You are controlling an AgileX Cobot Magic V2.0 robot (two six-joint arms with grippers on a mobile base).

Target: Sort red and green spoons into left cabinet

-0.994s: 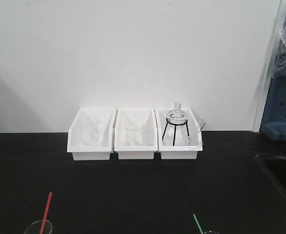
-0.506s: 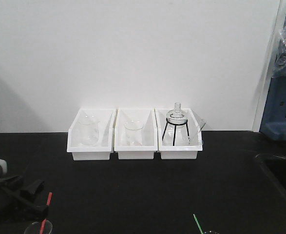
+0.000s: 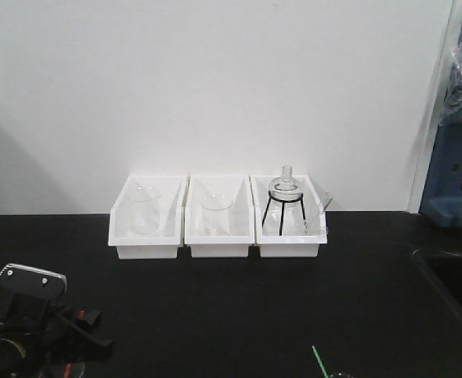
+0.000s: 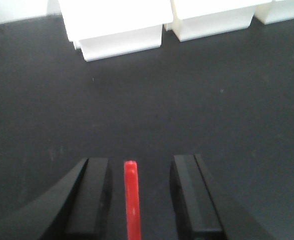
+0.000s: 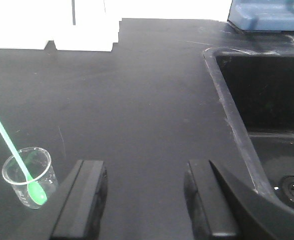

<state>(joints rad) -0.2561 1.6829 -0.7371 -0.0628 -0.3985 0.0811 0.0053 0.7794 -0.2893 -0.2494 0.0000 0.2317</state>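
In the left wrist view the red spoon's handle [image 4: 131, 200] stands upright between the two black fingers of my left gripper [image 4: 139, 167]. The jaws are open, with a gap on each side of the handle. From the front, my left arm [image 3: 34, 315] sits low at the left and partly hides the red spoon. The green spoon [image 5: 11, 145] leans in a small clear beaker [image 5: 26, 175], left of my open, empty right gripper [image 5: 144, 172]. Only the green spoon's handle tip [image 3: 319, 361] shows at the bottom of the front view. The left cabinet is out of view.
Three white bins [image 3: 148, 236] [image 3: 219, 236] [image 3: 290, 236] holding glassware stand in a row against the back wall. A black sink [image 5: 267, 100] is sunk into the dark counter at the right. A blue rack [image 3: 455, 189] stands at the far right.
My left arm has come in from the lower left and moved over the red spoon and its beaker, which were in plain view a second ago. The green spoon has not moved.
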